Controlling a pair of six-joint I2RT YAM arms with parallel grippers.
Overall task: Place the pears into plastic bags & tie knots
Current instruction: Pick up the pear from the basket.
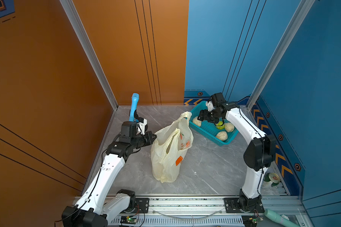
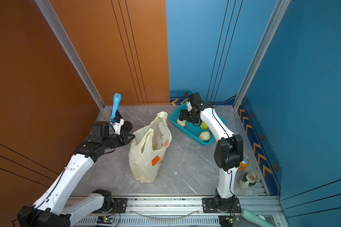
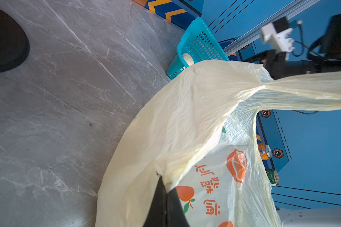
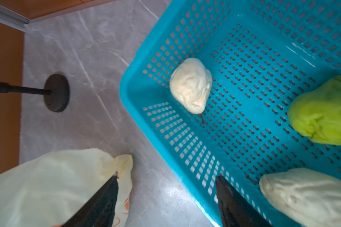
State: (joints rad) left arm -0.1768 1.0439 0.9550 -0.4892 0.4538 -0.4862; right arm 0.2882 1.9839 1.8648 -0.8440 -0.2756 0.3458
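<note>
The pale-yellow plastic bag stands mouth up at mid-table. My left gripper is shut on its near rim. Its far handle stands loose and no knots are in view. In the teal basket lie the pears: cream ones and a green one. My right gripper hangs open over the basket's edge beside the bag, with nothing between its fingers.
A blue-handled stand on a black round base is at the back left. Two cans lie by the right wall. A teal bottle rests at the front right. Walls close the table in.
</note>
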